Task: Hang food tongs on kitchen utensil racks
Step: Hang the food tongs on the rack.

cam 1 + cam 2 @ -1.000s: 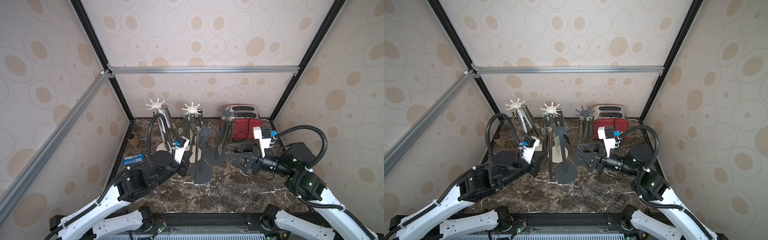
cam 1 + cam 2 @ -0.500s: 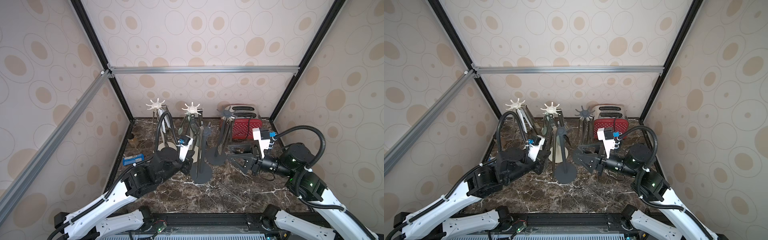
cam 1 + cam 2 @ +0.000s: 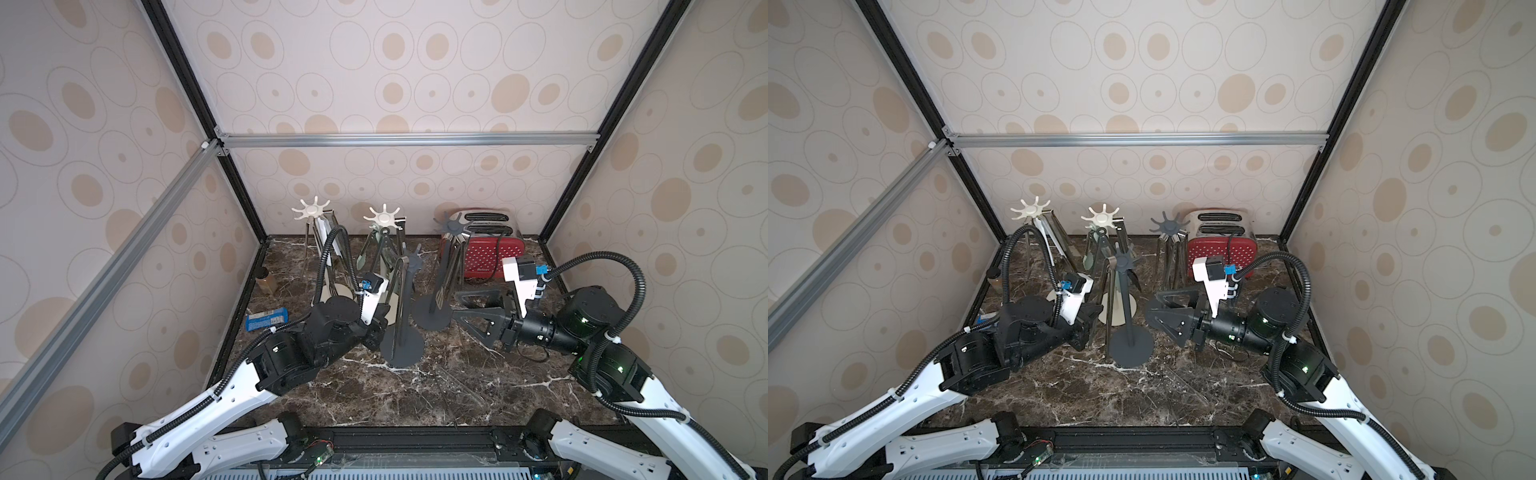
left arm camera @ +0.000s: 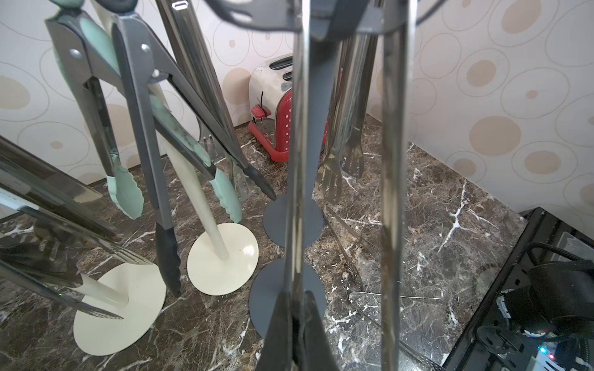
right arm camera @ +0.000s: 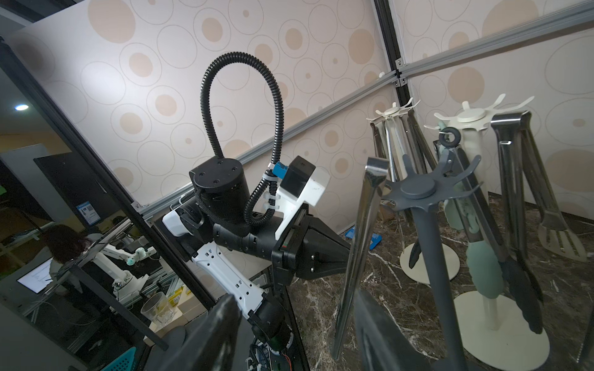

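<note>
Steel food tongs stand upright beside the front dark grey kitchen utensil rack. My left gripper is shut on one of their arms, about halfway up. Their top end is level with the crown; whether it rests on a hook I cannot tell. Just right of that rack's base, my right gripper is open and holds nothing. Two cream racks and a rear dark rack carry hanging tongs, some with pale green tips. More tongs lie on the marble.
A red and silver toaster stands at the back right. A blue packet and a small jar sit along the left wall. The four rack bases crowd the middle of the marble top.
My left arm has reached a little further right toward the front dark rack, carrying the steel tongs with it. The right arm has hardly moved.
</note>
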Robot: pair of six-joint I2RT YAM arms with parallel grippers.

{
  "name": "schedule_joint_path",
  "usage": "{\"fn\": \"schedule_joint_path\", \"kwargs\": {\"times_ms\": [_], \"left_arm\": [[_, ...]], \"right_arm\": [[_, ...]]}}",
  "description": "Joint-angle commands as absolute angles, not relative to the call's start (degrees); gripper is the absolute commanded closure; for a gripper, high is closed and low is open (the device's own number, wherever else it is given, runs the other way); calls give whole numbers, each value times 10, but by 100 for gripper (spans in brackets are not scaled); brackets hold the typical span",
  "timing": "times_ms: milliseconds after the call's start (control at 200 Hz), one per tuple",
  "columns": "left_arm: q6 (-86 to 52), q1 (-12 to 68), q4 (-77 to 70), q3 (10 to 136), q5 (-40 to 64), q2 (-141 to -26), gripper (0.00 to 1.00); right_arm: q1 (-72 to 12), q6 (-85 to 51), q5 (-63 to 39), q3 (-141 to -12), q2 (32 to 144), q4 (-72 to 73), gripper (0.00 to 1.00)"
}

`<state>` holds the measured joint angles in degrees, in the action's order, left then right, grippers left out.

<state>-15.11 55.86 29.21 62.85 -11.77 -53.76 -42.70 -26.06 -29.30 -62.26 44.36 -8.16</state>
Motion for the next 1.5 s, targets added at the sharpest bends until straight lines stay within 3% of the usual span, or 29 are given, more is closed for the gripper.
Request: {"fn": "schedule_joint_path", "kwargs": {"times_ms": [0, 466, 606, 926, 1332, 1492], "left_arm": [[-160, 554, 280, 623, -119, -537, 100], [-169, 554, 279, 592, -118, -532, 100], [-170, 553, 277, 584, -116, -526, 88], [-172, 554, 274, 575, -115, -519, 79], [-189, 553, 278, 573, -111, -501, 66], [-208, 554, 293, 567, -110, -483, 64]], "right_arm": [[-427, -252, -283, -616, 442, -80, 40], [-427, -239, -241, -602, 450, -106, 41], [-427, -239, -236, -596, 450, -108, 41], [-426, -234, -203, -591, 447, -130, 42], [-425, -228, 111, -581, 471, -347, 47], [-420, -260, 185, -547, 515, -392, 48]]}}
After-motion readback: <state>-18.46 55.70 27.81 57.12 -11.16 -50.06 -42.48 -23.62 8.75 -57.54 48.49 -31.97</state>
